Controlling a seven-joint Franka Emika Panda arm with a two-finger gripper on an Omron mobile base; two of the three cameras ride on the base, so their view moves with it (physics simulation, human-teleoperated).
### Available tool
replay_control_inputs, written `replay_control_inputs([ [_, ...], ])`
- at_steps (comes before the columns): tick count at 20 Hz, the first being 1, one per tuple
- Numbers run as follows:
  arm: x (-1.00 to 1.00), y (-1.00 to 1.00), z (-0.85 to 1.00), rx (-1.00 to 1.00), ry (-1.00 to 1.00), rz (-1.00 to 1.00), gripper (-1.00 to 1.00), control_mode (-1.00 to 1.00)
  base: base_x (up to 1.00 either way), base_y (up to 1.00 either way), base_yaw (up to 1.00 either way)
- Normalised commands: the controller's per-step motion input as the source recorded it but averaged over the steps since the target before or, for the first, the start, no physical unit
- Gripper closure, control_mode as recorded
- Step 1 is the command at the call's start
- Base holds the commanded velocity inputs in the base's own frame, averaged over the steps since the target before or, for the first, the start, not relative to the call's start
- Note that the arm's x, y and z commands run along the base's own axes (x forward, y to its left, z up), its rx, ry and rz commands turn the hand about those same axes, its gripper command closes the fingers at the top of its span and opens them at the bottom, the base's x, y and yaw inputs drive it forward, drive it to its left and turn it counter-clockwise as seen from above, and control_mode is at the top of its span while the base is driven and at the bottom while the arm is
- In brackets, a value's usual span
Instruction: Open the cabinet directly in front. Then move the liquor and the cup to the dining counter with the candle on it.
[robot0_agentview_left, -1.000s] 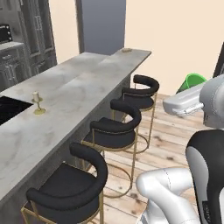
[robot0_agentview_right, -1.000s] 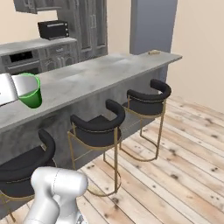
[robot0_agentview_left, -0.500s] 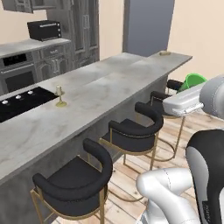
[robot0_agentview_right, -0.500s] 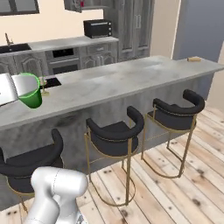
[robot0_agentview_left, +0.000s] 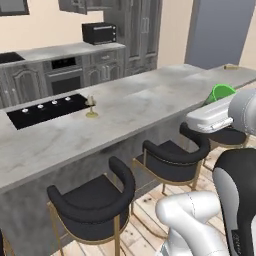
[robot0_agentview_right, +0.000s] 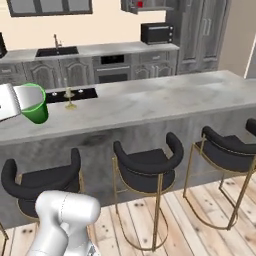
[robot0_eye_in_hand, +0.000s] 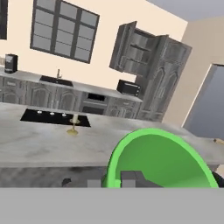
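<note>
My gripper (robot0_agentview_right: 16, 102) is shut on the bright green cup (robot0_agentview_right: 35, 104), holding it sideways in the air just off the near edge of the dining counter (robot0_agentview_right: 150, 102). In the left base view the cup (robot0_agentview_left: 220, 92) peeks over the white hand (robot0_agentview_left: 212, 116). The cup's rim (robot0_eye_in_hand: 159, 159) looms large above the gripper (robot0_eye_in_hand: 127, 178) in the hand view. The candle (robot0_agentview_right: 70, 98) stands on the marble beside the black cooktop (robot0_agentview_right: 80, 93). On the far wall the cabinet (robot0_agentview_right: 136, 5) hangs with its doors open. A small red patch inside it looks like the liquor (robot0_agentview_right: 140, 4).
Black bar stools (robot0_agentview_right: 147, 165) with gold legs line the counter's near side, over a wooden floor. A back counter carries a sink (robot0_agentview_right: 57, 50), an oven and a black microwave (robot0_agentview_right: 156, 32). Tall grey cabinets (robot0_agentview_right: 205, 30) stand at the right.
The whole picture has swung as the base moved. The dining counter now runs across in front, with the candle closer to centre. The cup stays in the shut gripper.
</note>
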Motion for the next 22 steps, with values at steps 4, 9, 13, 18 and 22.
replay_control_inputs([
  [4,0.0,0.0,0.0,0.0,0.0,0.0,1.0,1.0,0.78,-0.38,0.34],
  [9,0.0,0.0,0.0,0.0,0.0,0.0,1.0,1.0,0.82,-0.33,0.32],
  [13,0.0,0.0,0.0,0.0,0.0,0.0,1.0,1.0,0.9,-0.43,0.29],
  [18,0.0,0.0,0.0,0.0,0.0,0.0,1.0,1.0,0.92,-0.63,0.26],
  [22,0.0,0.0,0.0,0.0,0.0,0.0,1.0,1.0,0.99,-0.68,0.24],
])
